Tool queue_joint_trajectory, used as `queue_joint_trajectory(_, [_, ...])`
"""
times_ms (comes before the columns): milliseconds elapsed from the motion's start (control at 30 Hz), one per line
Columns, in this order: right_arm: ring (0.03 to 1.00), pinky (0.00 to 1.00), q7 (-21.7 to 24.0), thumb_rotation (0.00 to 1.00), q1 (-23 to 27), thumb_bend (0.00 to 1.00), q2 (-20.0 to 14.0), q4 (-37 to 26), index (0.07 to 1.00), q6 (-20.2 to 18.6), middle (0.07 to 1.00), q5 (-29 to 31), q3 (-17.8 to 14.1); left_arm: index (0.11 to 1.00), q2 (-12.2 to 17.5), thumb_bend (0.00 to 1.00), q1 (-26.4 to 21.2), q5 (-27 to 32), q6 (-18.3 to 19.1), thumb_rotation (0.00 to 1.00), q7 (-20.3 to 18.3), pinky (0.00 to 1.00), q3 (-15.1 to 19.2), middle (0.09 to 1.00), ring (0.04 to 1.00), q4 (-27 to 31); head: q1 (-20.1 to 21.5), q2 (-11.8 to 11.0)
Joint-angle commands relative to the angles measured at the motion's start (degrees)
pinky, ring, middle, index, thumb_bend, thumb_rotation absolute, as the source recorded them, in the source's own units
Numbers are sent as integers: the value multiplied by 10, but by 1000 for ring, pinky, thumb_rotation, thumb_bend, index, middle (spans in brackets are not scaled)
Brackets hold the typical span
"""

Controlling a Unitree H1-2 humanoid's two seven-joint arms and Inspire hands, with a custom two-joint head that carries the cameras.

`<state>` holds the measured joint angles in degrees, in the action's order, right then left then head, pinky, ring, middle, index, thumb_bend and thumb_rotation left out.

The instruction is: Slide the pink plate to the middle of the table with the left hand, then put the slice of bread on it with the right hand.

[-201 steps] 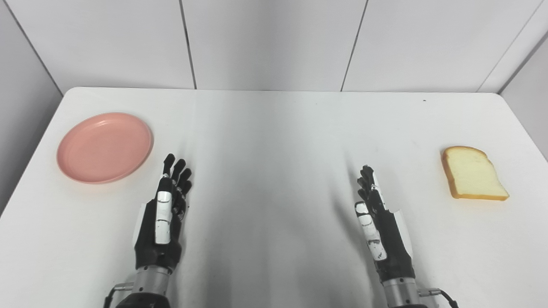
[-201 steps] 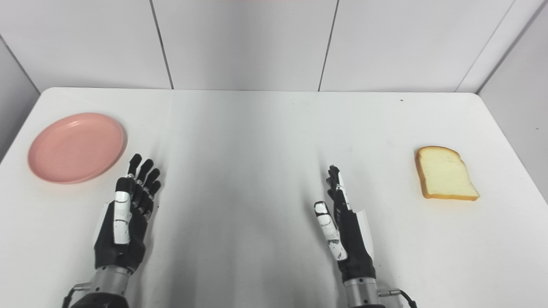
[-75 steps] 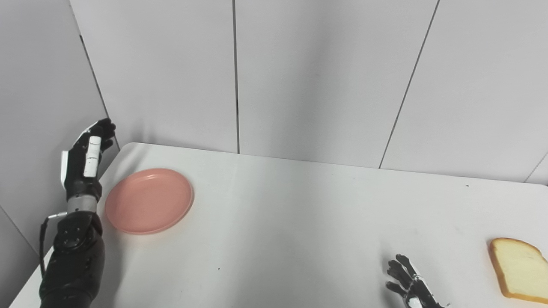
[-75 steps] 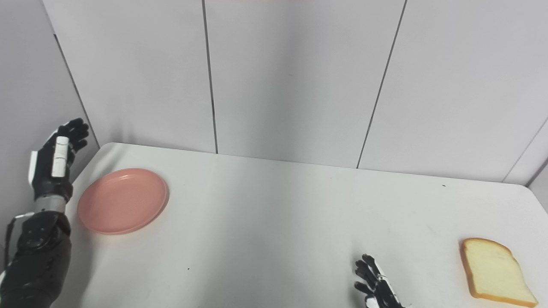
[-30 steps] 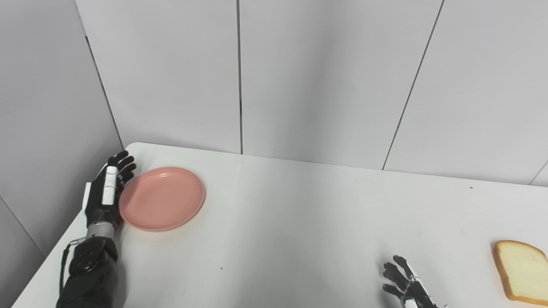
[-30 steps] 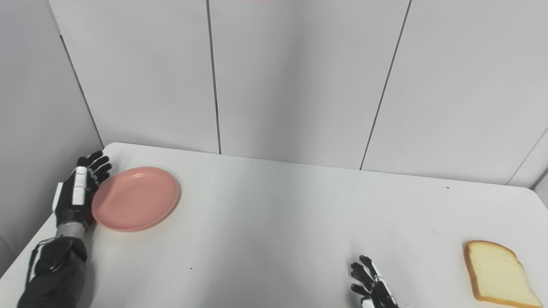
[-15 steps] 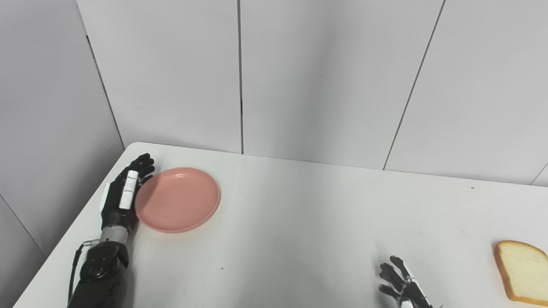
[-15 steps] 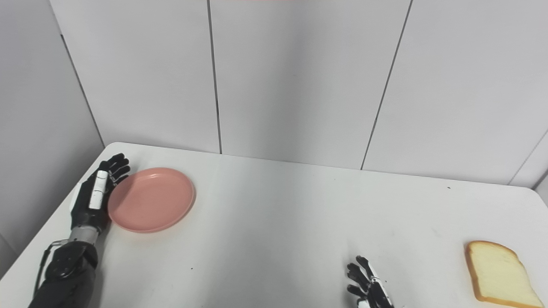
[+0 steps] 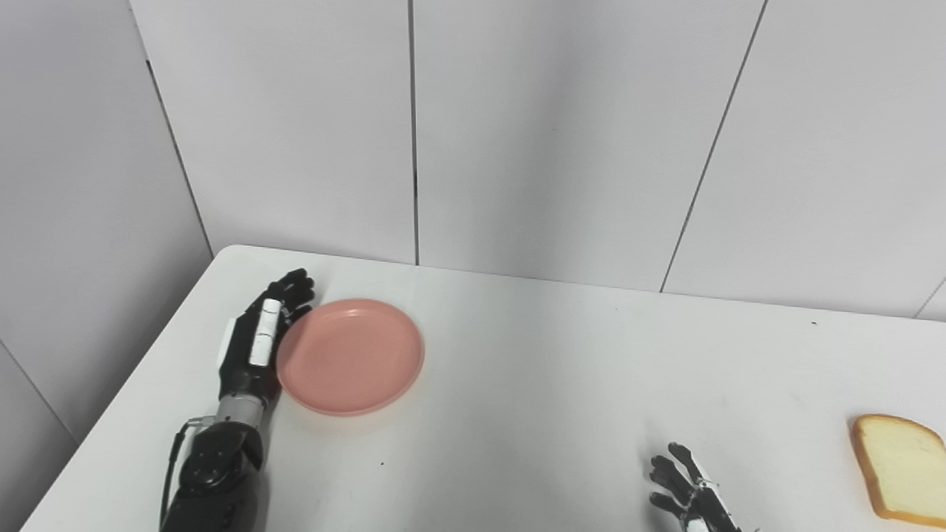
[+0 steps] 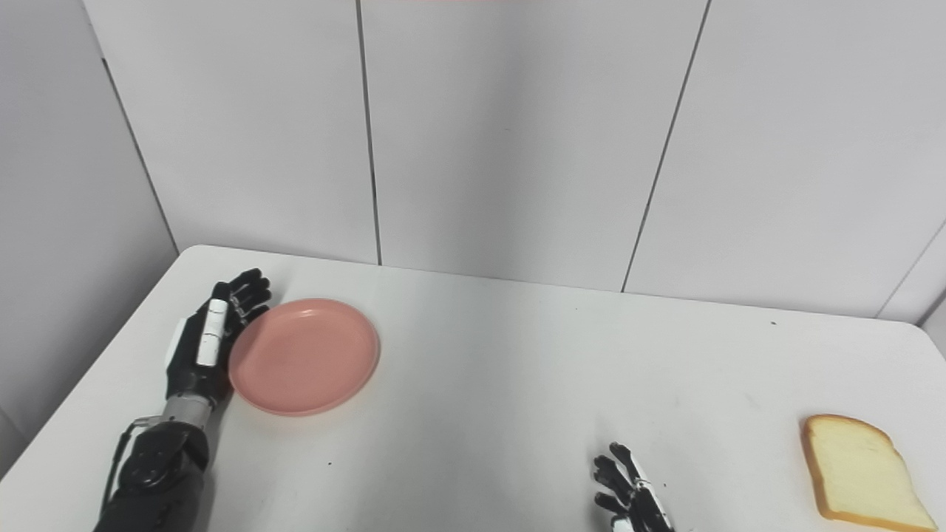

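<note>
The pink plate (image 9: pixel 351 356) lies flat on the white table (image 9: pixel 532 377), left of the middle. My left hand (image 9: pixel 257 343) is open, fingers straight, set on edge against the plate's left rim. It holds nothing. The slice of bread (image 9: pixel 898 468) lies flat near the table's right edge. My right hand (image 9: pixel 687 493) is open and empty at the bottom edge of the picture, well left of the bread, partly cut off. The plate (image 10: pixel 304 355), left hand (image 10: pixel 208 341) and bread (image 10: pixel 857 473) also show in the right eye view.
Grey wall panels (image 9: pixel 554 133) stand behind the table and a side wall (image 9: pixel 81 222) rises at the left. The table's left edge (image 9: pixel 126 399) runs close to my left arm.
My left hand has pushed the plate to the right along the table over the last second. The bread and the right hand have stayed where they were.
</note>
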<state>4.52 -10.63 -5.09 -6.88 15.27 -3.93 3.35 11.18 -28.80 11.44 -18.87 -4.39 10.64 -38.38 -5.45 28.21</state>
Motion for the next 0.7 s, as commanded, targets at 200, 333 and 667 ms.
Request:
queue_joint_trajectory(200, [857, 809, -1, 996, -9, 737, 8, -8, 919, -4, 867, 2, 7, 687, -26, 875, -15, -30, 3, 859, -7, 802, -40, 770, 797, 9, 13, 8])
queue_joint_trajectory(333, [856, 807, -1, 988, -10, 724, 10, -10, 919, -5, 868, 0, 9, 692, -38, 878, -17, -43, 7, 852, -9, 799, -60, 770, 797, 10, 23, 9])
queue_joint_trajectory(667, [858, 807, -7, 963, -11, 719, 25, -26, 915, -24, 866, -12, 20, 685, -75, 865, -19, -39, 7, 853, -20, 820, -80, 777, 806, -3, 48, 20])
